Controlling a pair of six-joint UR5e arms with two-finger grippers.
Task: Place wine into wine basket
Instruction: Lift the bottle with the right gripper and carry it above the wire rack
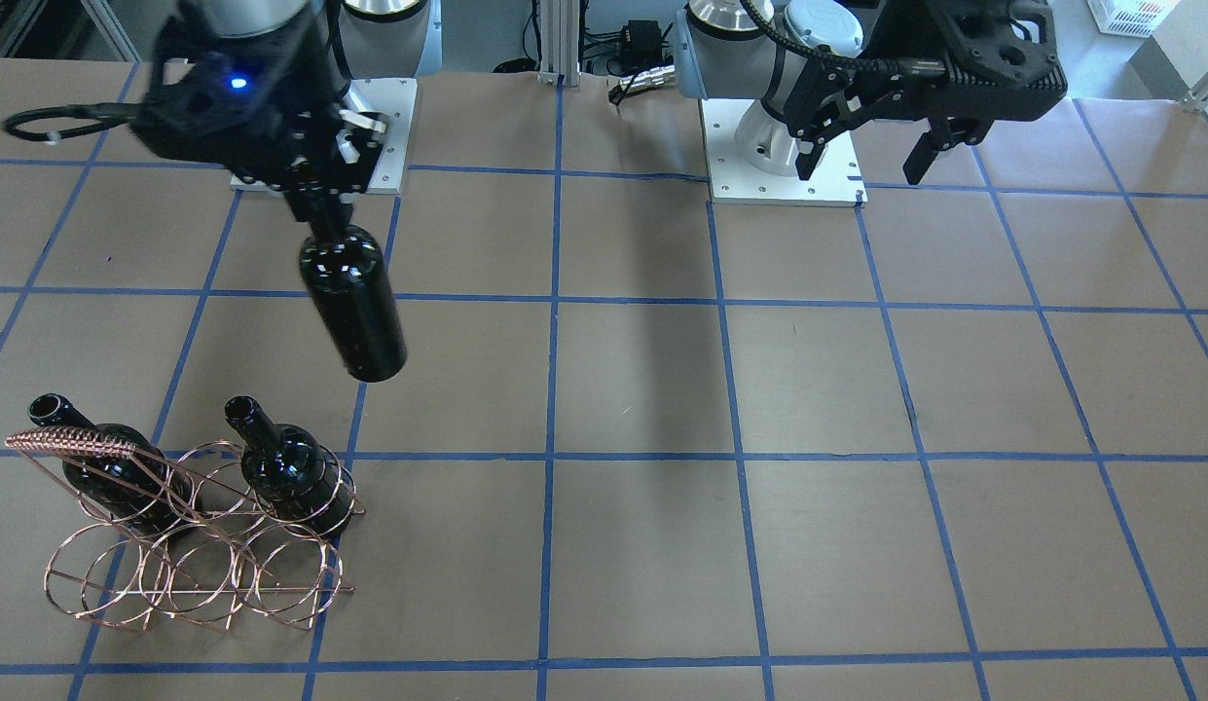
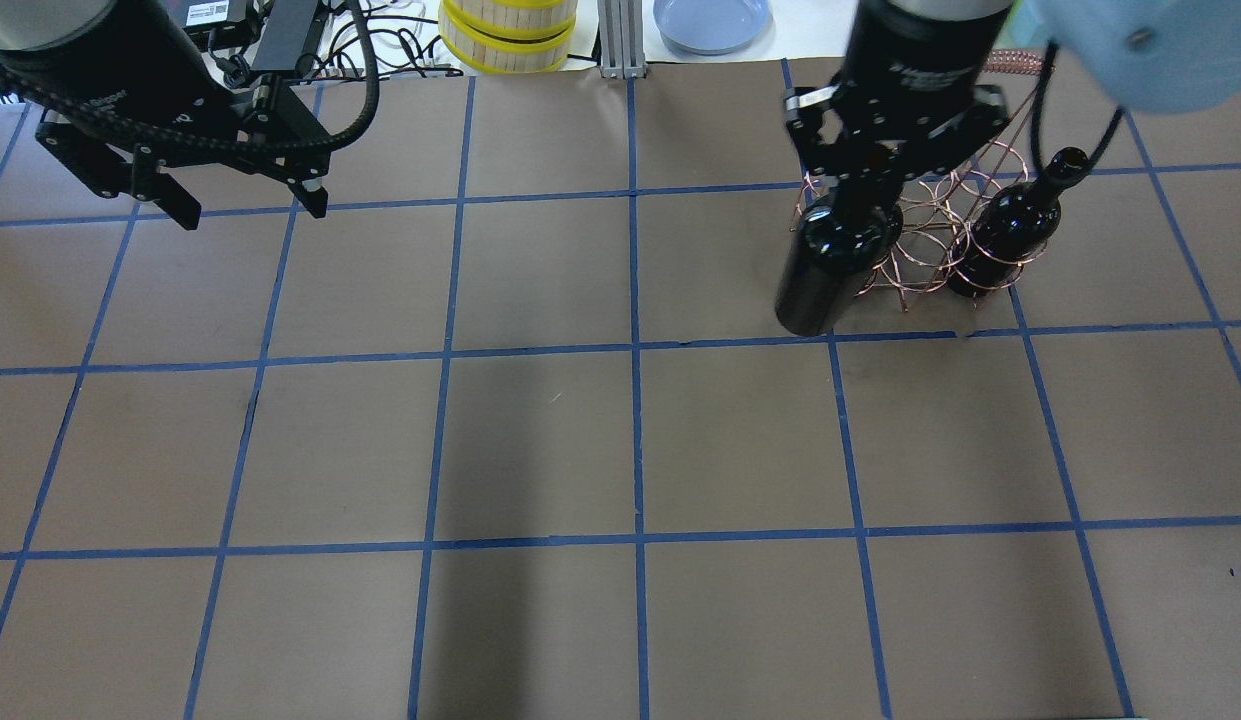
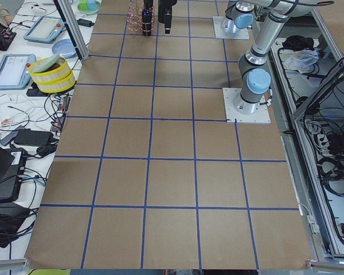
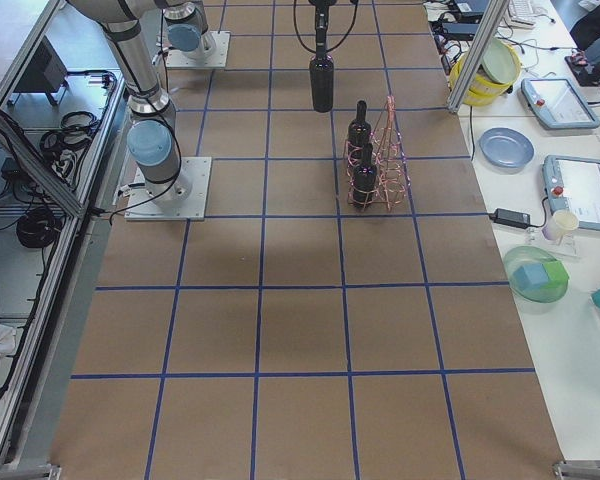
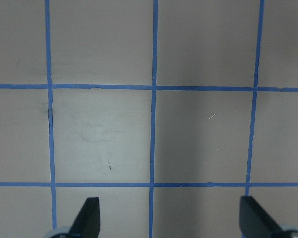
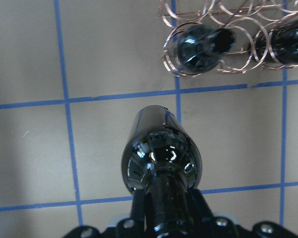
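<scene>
**A:** Right gripper (image 1: 321,209), status?

**B:** Clamped on the neck of the wine (image 1: 353,302). It hangs neck up, base clear of the table (image 1: 662,487). From the side view it reads close to upright.

**A:** Position against the basket (image 1: 195,555)?

**B:** Near it, on the robot's side, not over the hoops. The right wrist view looks down past the wine's shoulders. A tape line (image 6: 114,96) crosses the table beyond it, and the basket sits at that view's top edge.

**A:** Basket contents?

**B:** First bottle (image 1: 112,467) at one end, second bottle (image 1: 287,472) at the other, one hoop between them. Both stand upright, with necks pointing up.

**A:** Left gripper (image 1: 864,166)?

**B:** Fingers apart, nothing between them. It hangs above the table close to its own base, well apart from the wine and the basket. Its wrist view shows only the table and tape.
</scene>
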